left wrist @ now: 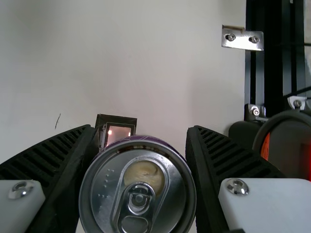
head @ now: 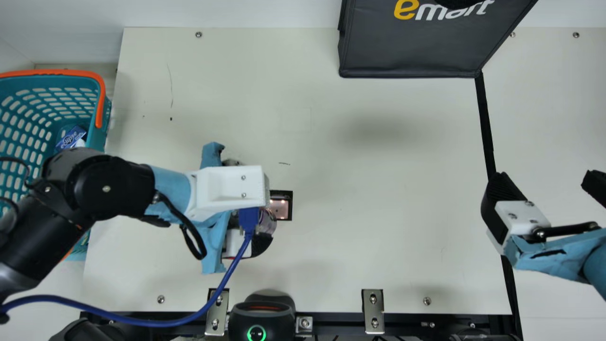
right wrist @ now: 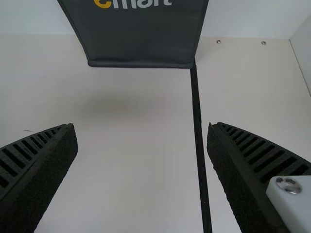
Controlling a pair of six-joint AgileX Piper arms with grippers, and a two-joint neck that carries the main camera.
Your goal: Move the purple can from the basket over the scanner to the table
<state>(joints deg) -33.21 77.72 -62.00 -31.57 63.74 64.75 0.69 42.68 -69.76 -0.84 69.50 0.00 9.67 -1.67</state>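
The purple can [left wrist: 99, 199] was pinched in your left claw [head: 260, 244], its lid facing that wrist's camera, over your tabletop [head: 378, 213]. Just beside it, you had a small lit square unit [head: 281, 208] in a black frame. A blue cable [head: 222, 289] looped from that wrist across the near edge, close to a black device [head: 260, 315] with a green ring light. Your right claw [head: 547, 184] was spread wide with nothing between its fingers, near a black strip [head: 484, 118]. Toward the far edge you had a dark bag [head: 407, 52]. Your teal basket [head: 97, 135], with its orange handle [head: 100, 102], sat alongside, partly under the left arm [head: 104, 189], and held a blue packet [head: 72, 137].
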